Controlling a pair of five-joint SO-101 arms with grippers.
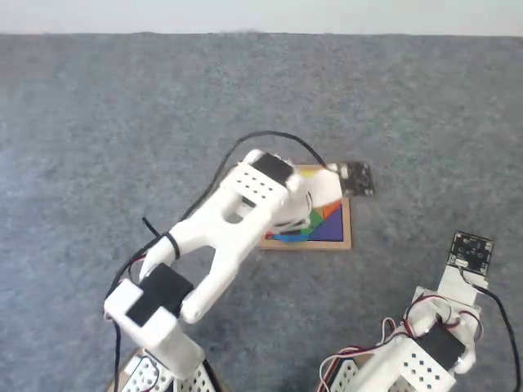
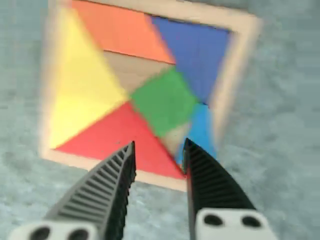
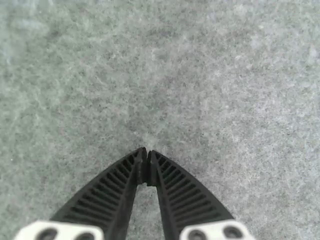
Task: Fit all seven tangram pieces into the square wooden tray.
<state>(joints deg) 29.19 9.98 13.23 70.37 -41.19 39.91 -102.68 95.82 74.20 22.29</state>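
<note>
Left wrist view, ribbed left gripper (image 2: 159,145) released, wooden tray (image 2: 241,65), yellow piece (image 2: 80,95) seemingly triangular

A gray mat (image 1: 90,114) spreads out flat on every side. It looks soft and fuzzy, like felt or short carpet. It is not one plain gray. Little light and dark specks are mixed all over it. Some patches look a bit darker and some a bit lighter. Up close, in the right wrist view, the gray mat (image 3: 210,70) shows tiny hairs and small dark dots. At the far side it ends in a straight line. Behind that line a pale strip (image 1: 261,16) runs from one side to the other. I cannot tell if it is a wall.
</note>
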